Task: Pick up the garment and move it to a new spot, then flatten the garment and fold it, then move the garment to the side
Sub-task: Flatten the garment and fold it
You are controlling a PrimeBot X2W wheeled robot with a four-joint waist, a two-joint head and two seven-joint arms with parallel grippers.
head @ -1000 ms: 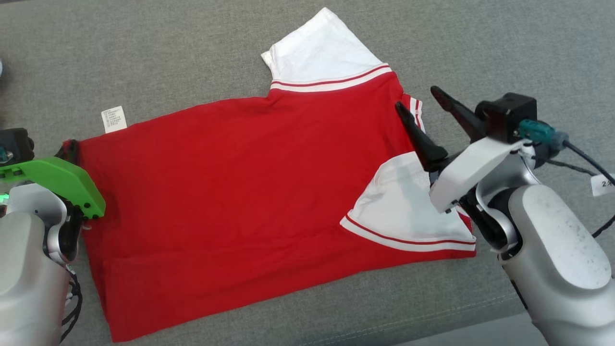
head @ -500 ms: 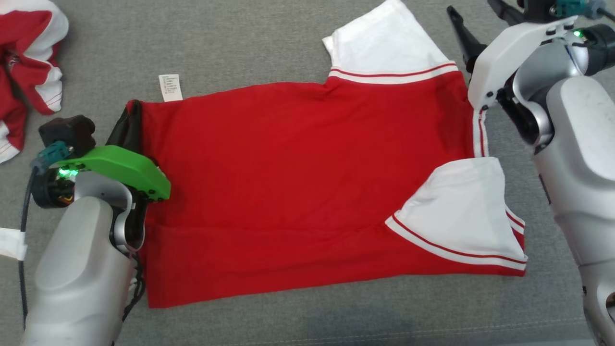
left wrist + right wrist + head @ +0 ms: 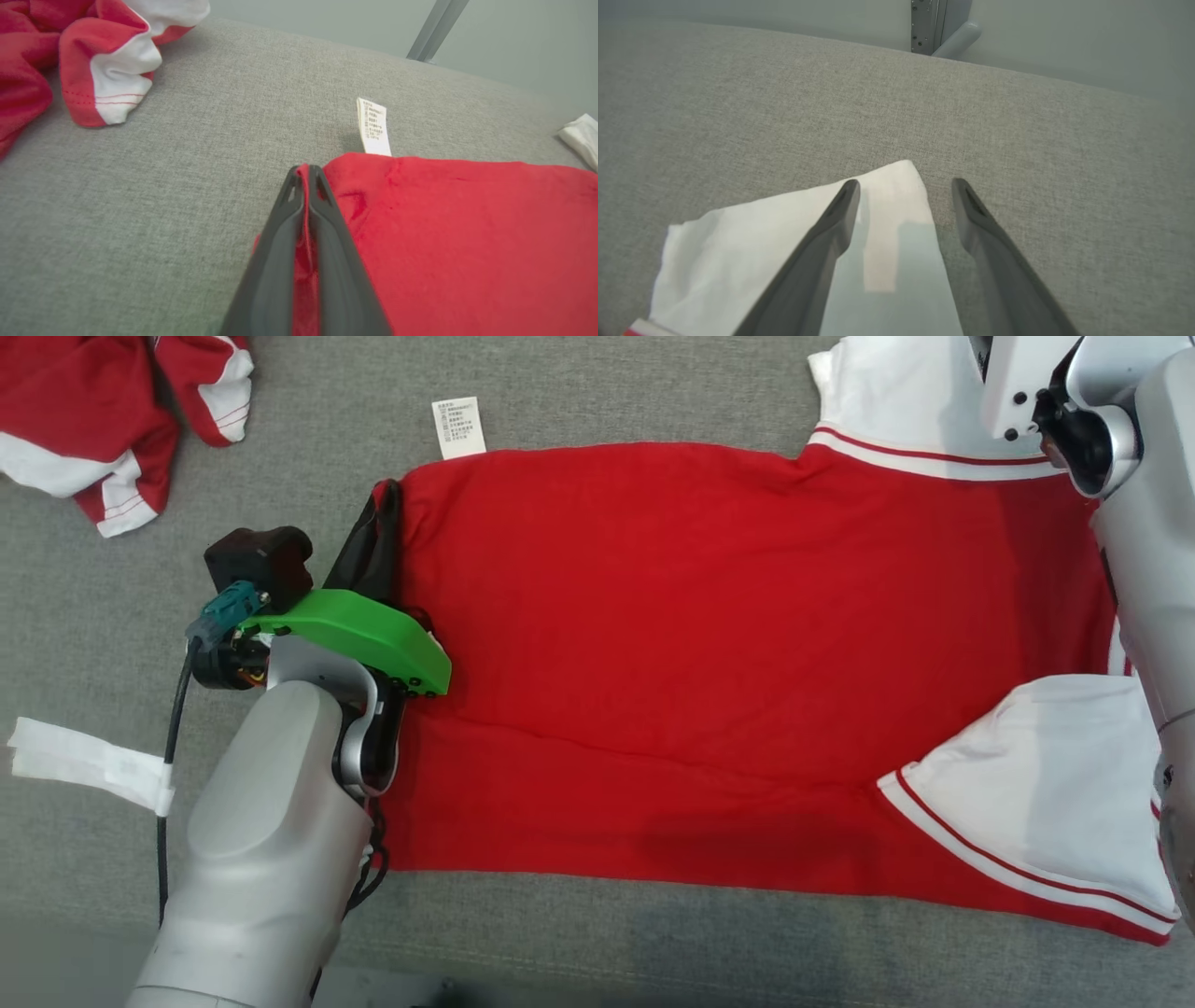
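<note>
A red garment (image 3: pixel 709 625) with white sleeves lies spread flat on the grey cloth surface. My left gripper (image 3: pixel 385 495) is shut on the garment's (image 3: pixel 467 233) hem corner at its left edge, with red cloth pinched between the fingers (image 3: pixel 280 242), just left of the white care label (image 3: pixel 373 126). One white sleeve (image 3: pixel 896 392) points to the far right, another (image 3: pixel 1055 784) lies folded over the body at the near right. My right gripper (image 3: pixel 903 186) hovers open over the tip of the far white sleeve (image 3: pixel 887 224), its fingers astride the sleeve's corner.
A second red and white garment (image 3: pixel 103 420) lies crumpled at the far left (image 3: pixel 70 60). A white tape strip (image 3: pixel 84 761) lies on the surface near my left forearm. A metal post (image 3: pixel 931 25) stands beyond the surface's far edge.
The head camera has turned left, so the whole scene has shifted right in the picture and the crumpled garment has come in. The right gripper has gone from the garment's right edge toward the far sleeve.
</note>
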